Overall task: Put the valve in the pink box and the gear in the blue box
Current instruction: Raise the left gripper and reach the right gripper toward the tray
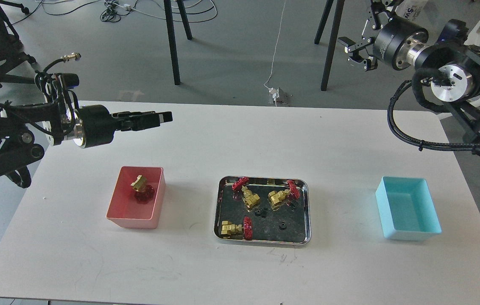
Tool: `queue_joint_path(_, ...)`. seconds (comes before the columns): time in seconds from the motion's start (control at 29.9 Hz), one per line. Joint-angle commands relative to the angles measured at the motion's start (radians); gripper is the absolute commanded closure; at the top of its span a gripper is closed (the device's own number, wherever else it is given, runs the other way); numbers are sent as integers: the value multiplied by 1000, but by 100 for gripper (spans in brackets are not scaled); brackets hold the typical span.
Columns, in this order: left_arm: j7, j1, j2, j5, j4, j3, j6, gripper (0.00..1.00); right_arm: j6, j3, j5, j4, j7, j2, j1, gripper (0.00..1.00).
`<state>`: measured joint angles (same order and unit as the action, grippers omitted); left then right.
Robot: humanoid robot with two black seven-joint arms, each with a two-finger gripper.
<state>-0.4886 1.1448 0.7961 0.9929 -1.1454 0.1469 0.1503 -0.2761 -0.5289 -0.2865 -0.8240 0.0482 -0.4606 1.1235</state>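
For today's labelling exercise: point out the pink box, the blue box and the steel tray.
pink box [116, 207]: head view, on its left wall.
blue box [414, 232]: head view, on its near wall.
steel tray [261, 242]: head view, on its near rim.

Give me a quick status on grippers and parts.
Left gripper empty, above table. Right gripper open, raised, empty. One valve in pink box; blue box empty. Gears still in tray.
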Motion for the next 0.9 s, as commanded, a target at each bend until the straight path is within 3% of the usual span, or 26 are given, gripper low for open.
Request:
queue_joint_path(0.0, 0, -22, 9, -302, -99, -211, 90, 34, -213, 33, -303, -61, -5, -53, 50, 0)
queue_joint_path(0.2, 0, -98, -113, -758, -111, -550, 222, 31, -213, 145, -753, -194, -5, -64, 142, 0)
queue_joint_path(0.37, 0, -180, -251, -843, -111, -766, 239, 28, -213, 354, -1051, -435, -5, -76, 167, 0)
queue_joint_path(0.53, 0, -223, -324, -843, -109, -808, 233, 25, -213, 595, -1226, -641, -7, -75, 171, 0)
queue_joint_path(0.87, 0, -296, -336, -843, -108, -811, 233, 23, -213, 711, -1369, -652, -5, -50, 131, 4)
